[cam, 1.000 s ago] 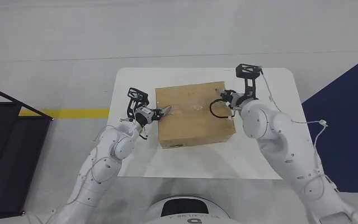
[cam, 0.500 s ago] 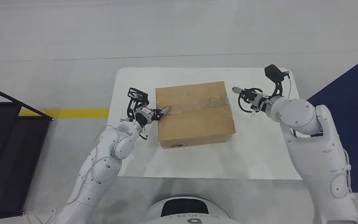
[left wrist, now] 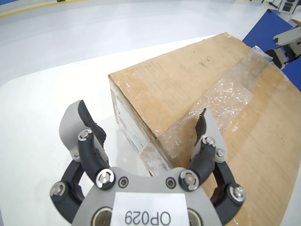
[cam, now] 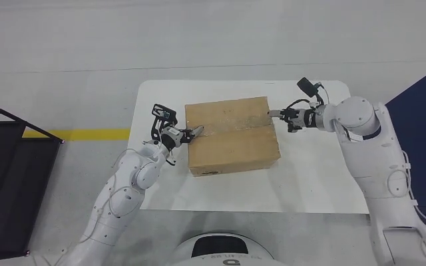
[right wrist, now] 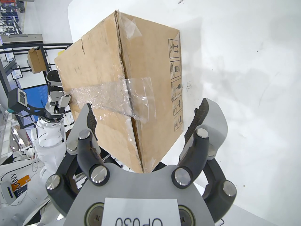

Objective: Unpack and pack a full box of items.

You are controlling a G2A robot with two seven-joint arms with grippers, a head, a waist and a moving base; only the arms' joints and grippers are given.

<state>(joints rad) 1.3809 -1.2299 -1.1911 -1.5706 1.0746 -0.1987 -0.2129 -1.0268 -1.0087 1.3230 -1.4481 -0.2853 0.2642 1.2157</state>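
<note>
The cardboard box (cam: 231,135) sits mid-way on the white table (cam: 306,186) with its flaps shut, so whatever's inside is hidden. I honestly can't tell if either gripper touches the cardboard. It's plain brown corrugated stuff, rectangular, with a crinkly clear tape strip (left wrist: 225,92) along the top seam that folds down over both ends. The left gripper (left wrist: 142,109) is at one end, fingers spread wide around the tape end, holding nothing. The right gripper (right wrist: 147,106) is at the opposite end, also spread and empty, with rough black pads (right wrist: 199,115) on curved metal fingers.
</note>
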